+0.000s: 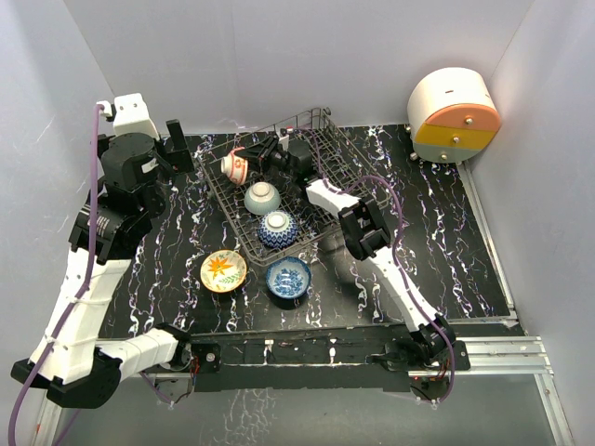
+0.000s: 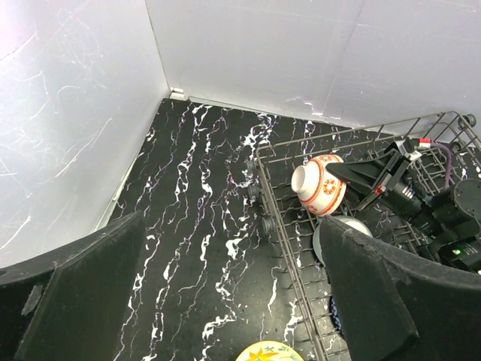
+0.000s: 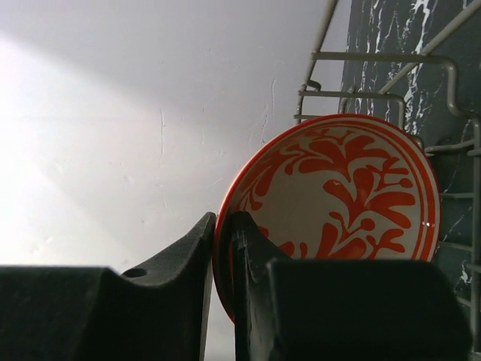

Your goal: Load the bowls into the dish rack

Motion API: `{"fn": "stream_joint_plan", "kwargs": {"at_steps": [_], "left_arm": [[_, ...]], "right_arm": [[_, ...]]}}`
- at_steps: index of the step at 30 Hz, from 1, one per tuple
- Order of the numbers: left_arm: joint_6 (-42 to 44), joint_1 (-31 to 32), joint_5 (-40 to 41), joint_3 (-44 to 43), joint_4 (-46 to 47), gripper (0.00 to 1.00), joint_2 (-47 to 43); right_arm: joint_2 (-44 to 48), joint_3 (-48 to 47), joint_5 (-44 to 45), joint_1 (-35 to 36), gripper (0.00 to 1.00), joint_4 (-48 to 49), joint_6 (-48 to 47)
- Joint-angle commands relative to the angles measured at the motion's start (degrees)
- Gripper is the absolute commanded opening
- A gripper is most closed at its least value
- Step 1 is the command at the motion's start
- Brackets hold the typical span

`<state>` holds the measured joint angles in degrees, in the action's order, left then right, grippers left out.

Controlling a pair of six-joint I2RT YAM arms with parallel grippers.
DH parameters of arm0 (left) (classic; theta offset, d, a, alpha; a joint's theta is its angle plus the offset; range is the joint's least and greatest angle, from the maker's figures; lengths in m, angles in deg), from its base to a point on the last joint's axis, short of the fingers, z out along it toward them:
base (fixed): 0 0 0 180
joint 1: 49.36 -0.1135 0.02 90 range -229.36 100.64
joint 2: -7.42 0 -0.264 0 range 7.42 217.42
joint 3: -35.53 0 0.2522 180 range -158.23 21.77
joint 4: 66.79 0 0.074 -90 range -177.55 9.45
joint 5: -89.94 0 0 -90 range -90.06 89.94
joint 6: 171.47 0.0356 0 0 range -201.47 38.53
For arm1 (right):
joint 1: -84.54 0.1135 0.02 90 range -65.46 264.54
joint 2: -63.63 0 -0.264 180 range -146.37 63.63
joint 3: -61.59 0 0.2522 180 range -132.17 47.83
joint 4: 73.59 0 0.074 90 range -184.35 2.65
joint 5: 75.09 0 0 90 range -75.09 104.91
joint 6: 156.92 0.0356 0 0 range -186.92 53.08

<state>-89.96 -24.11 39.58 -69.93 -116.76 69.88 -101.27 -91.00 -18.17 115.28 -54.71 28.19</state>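
Observation:
My right gripper (image 1: pixel 257 160) is shut on the rim of the orange-red bowl (image 1: pixel 234 165) and holds it on edge in the far left end of the dish rack (image 1: pixel 316 190). The bowl's red floral inside fills the right wrist view (image 3: pixel 338 195), its rim pinched between the fingers (image 3: pixel 252 248). A grey-green bowl (image 1: pixel 262 197) and a blue-white bowl (image 1: pixel 277 229) stand in the rack. A yellow-orange floral bowl (image 1: pixel 223 270) and a blue patterned bowl (image 1: pixel 289 278) lie on the table in front of it. My left gripper (image 1: pixel 177 147) is open and empty, raised left of the rack.
A round white-orange-yellow drawer unit (image 1: pixel 453 117) stands at the far right corner. White walls close in the black marbled table (image 1: pixel 437 232) on three sides. The left wrist view shows the rack's left edge (image 2: pixel 282 226) and bare table (image 2: pixel 188 195) to its left.

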Motion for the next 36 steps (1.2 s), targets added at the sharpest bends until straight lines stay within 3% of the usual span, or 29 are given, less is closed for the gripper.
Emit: {"fn": "stream_joint_plan", "kwargs": {"at_steps": [1, 10, 16, 24, 33, 36], "left_arm": [[1.95, 0.15, 0.59, 0.21, 2.0, 0.97, -0.31], [2.59, 0.17, 1.44, 0.6, 2.23, 0.97, -0.4], [2.82, 0.15, 1.62, 0.78, 2.46, 0.97, -0.32], [4.1, 0.22, 1.71, 1.37, 3.19, 0.97, -0.1], [5.66, 0.16, 0.72, 1.17, 3.43, 0.97, 0.03], [5.67, 0.19, 0.78, 1.59, 2.9, 0.97, -0.66]], "right_arm": [[-1.1, -4.66, 2.33, -0.07, 0.17, 2.99, 3.61], [-1.65, -4.33, 2.38, -0.24, 0.27, -1.03, 3.72], [-0.66, -1.37, 1.86, -1.63, 0.28, -1.83, 3.68], [-0.67, -1.72, -0.25, -2.88, 0.11, -0.42, 4.08], [4.9, 5.28, -1.27, -2.9, 0.08, -6.31, -1.26], [5.96, 9.92, -1.48, -2.8, 0.08, 0.74, 1.06]]}}
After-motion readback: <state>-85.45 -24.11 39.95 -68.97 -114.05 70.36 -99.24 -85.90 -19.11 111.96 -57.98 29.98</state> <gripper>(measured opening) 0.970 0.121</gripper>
